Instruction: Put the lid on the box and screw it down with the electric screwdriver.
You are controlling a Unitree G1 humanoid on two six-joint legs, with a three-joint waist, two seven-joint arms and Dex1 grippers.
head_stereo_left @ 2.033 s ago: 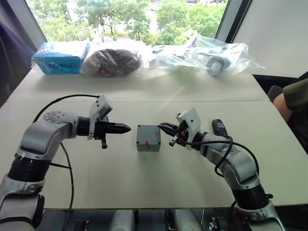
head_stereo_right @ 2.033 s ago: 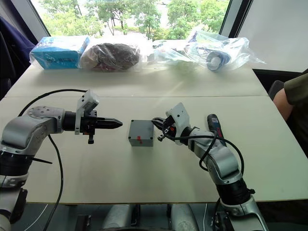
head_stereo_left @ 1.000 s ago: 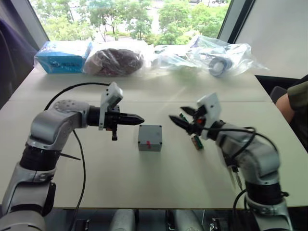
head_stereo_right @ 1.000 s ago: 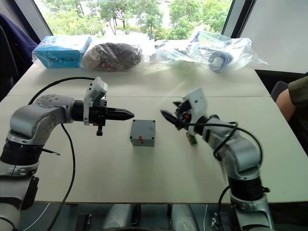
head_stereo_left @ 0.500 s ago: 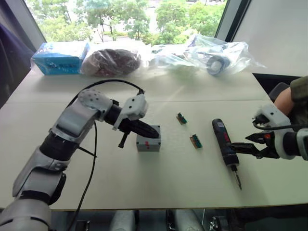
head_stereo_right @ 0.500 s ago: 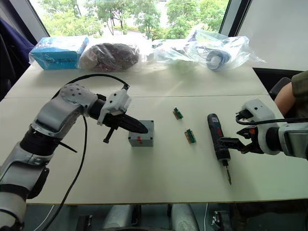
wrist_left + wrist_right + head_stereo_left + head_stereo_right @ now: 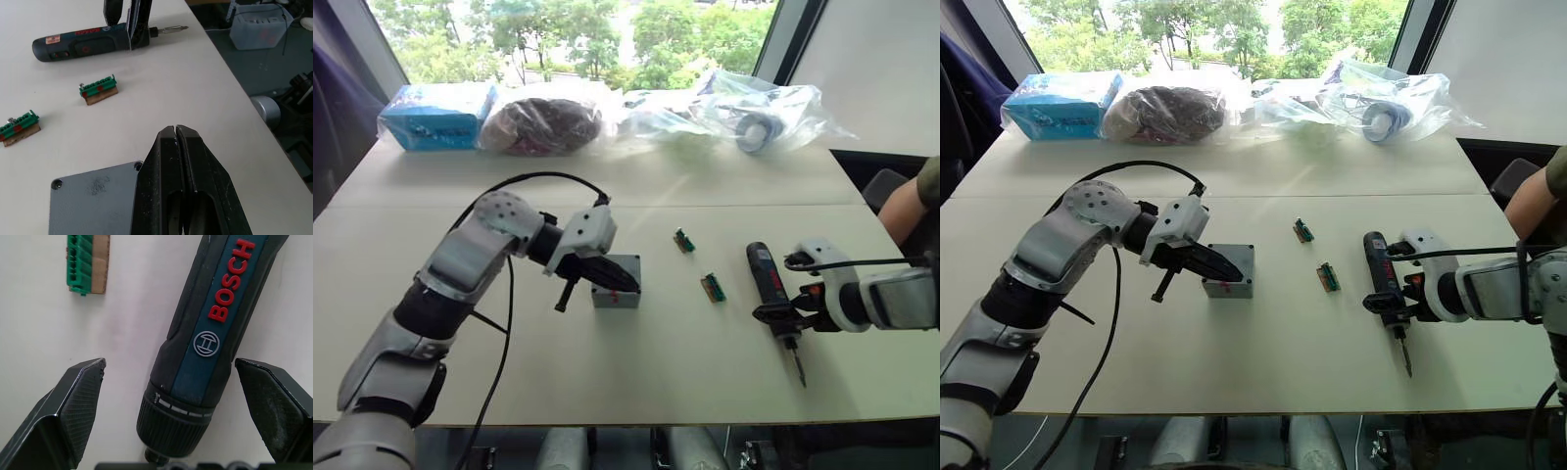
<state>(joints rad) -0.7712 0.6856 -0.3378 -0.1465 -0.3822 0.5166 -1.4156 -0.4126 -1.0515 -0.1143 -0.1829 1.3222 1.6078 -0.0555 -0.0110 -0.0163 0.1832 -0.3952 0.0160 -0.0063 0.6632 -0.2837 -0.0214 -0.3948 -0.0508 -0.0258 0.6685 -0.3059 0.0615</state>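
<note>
The right gripper straddles the screwdriver on the table, jaws wide (nothing held). The left gripper, closed and empty, rests over the lidded box; an off-centre grasp might roll the screwdriver.

Head stereo overlooks table; wrist cameras close

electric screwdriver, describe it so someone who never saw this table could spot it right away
On the white table, look to the robot's right of the small grey box, past two little green connector blocks. The electric screwdriver lies flat there, the right tool open around its front end. It is the one long dark cylinder there, with red lettering and a thin metal bit.
</note>
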